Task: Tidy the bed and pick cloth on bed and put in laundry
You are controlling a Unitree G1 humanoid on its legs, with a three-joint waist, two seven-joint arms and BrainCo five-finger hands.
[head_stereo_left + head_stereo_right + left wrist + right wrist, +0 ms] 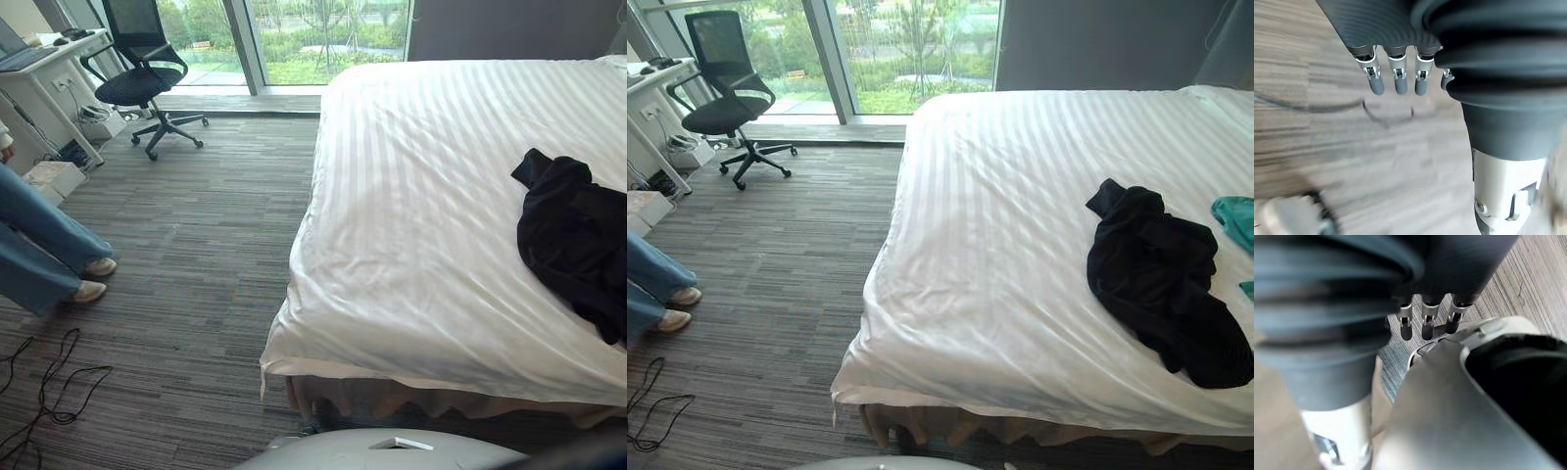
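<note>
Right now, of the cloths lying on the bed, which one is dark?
The black garment, crumpled on the white striped bed cover. The other cloth is teal and lies beside it toward the robot's right, cut off at the view's edge.

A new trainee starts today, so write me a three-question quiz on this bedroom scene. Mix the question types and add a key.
1. True or false: the black garment lies on the white bed.
2. Multiple choice: what stands by the window? A) a laundry basket B) a black office chair C) a floor lamp
3. Fill the gap: the left robot hand hangs over the carpet, holding nothing, so its state is ____ (open or shut).

Key: 1 true; 2 B; 3 open.
</note>
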